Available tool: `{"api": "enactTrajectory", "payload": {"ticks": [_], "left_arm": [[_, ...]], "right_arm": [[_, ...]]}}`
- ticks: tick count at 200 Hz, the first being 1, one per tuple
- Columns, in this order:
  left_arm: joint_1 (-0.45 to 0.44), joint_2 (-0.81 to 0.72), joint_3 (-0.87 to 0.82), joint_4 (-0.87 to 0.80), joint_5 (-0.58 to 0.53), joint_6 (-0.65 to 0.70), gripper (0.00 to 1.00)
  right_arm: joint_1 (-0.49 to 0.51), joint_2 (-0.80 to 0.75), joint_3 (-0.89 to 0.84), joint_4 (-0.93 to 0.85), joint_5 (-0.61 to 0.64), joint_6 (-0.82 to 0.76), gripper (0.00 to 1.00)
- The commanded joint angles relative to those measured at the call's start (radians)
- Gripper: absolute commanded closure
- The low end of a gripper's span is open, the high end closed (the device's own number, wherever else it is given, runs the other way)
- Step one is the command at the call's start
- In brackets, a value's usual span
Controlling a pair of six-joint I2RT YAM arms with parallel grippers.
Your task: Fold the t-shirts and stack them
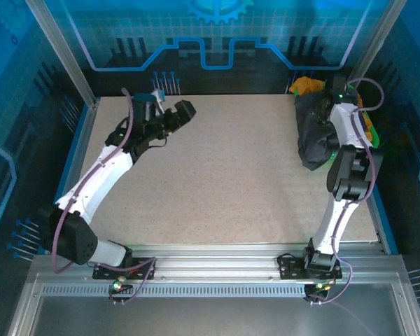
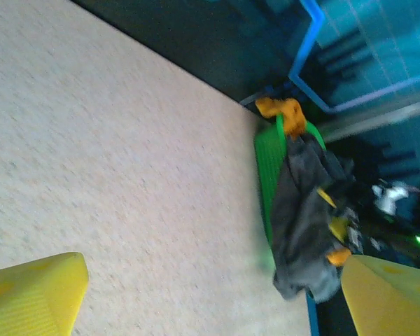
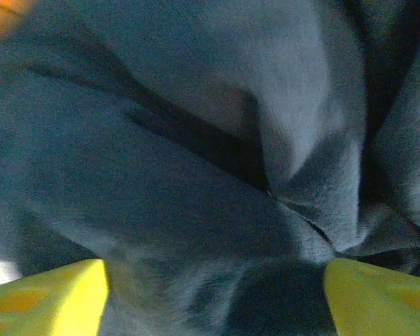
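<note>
1. Two arms stand at the near edge of the bench [image 1: 217, 182], one claw on each.
2. The left claw [image 2: 211, 290] hangs over bare bench at the far left. Its two yellow fingertips [image 2: 31, 294] stand wide apart with nothing between them.
3. The right claw [image 3: 213, 294] is reached into the far right corner, down against the heap of cloth. Its two yellow fingertips [image 3: 49, 297] are also wide apart. Dark cloth bulges into the gap between them, but they are not closed on it.
4. One charcoal-grey t-shirt [image 1: 311, 133] shows. It is crumpled, and it spills out of the basket over the rim so that its lower part lies on the bench. Seen from the right wrist, its folds run in deep creases (the picture is soft, so no seam or sleeve can be told).
5. One mustard-orange t-shirt [image 1: 308, 85] is bunched at the far end of the basket, just beyond the charcoal one and touching it. Small orange patches [image 2: 336, 255] also peek out lower in the heap. I cannot tell whether they belong to the same shirt or to another.
6. A paler grey fold [image 2: 316, 287] sits at the near end of the heap. Whether it is a separate shirt cannot be told.
7. One green basket [image 2: 268, 168] stands at the right edge of the bench, holding the shirts.
</note>
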Motion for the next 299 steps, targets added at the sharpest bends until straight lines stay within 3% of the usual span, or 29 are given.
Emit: {"api": "enactTrajectory", "payload": {"ticks": [1,44,51,118,173,216,241,256,268,287,299], "left_arm": [[-0.016,-0.034,0.02,-0.038,0.082,-0.028,0.07],[-0.019,-0.066,-0.003,-0.04,0.092,-0.035,0.13],[-0.019,-0.068,-0.003,-0.039,0.092,-0.035,0.13],[-0.02,-0.028,0.003,-0.006,0.101,-0.045,0.17],[-0.019,-0.011,0.022,-0.027,0.063,-0.035,0.16],[-0.015,-0.036,0.042,-0.126,-0.073,-0.021,0.16],[-0.015,-0.057,0.084,-0.242,-0.168,-0.004,0.15],[-0.015,-0.085,0.113,-0.361,-0.305,-0.005,0.16],[-0.015,-0.123,0.113,-0.423,-0.411,-0.004,0.16],[-0.009,-0.184,0.076,-0.447,-0.489,0.012,0.17],[-0.001,-0.207,0.054,-0.469,-0.481,0.009,0.17]], "right_arm": [[-0.019,0.028,0.034,-0.075,-0.07,0.069,0.3],[-0.023,-0.038,-0.058,0.071,-0.141,0.104,0.93],[-0.019,-0.067,-0.078,0.093,-0.132,0.113,1.0],[0.087,-0.439,-0.243,0.269,0.036,0.138,1.0],[0.266,-0.586,-0.054,0.348,0.153,0.008,1.0],[0.539,-0.469,0.208,0.338,0.141,-0.158,1.0],[0.681,-0.344,0.246,0.285,0.12,-0.121,1.0],[0.763,-0.23,0.28,0.246,0.093,-0.098,1.0],[0.811,-0.104,0.367,0.201,-0.004,-0.09,1.0],[0.836,0.125,0.585,0.029,-0.182,-0.038,0.6],[0.831,0.237,0.701,-0.052,-0.295,-0.028,0.44]]}}
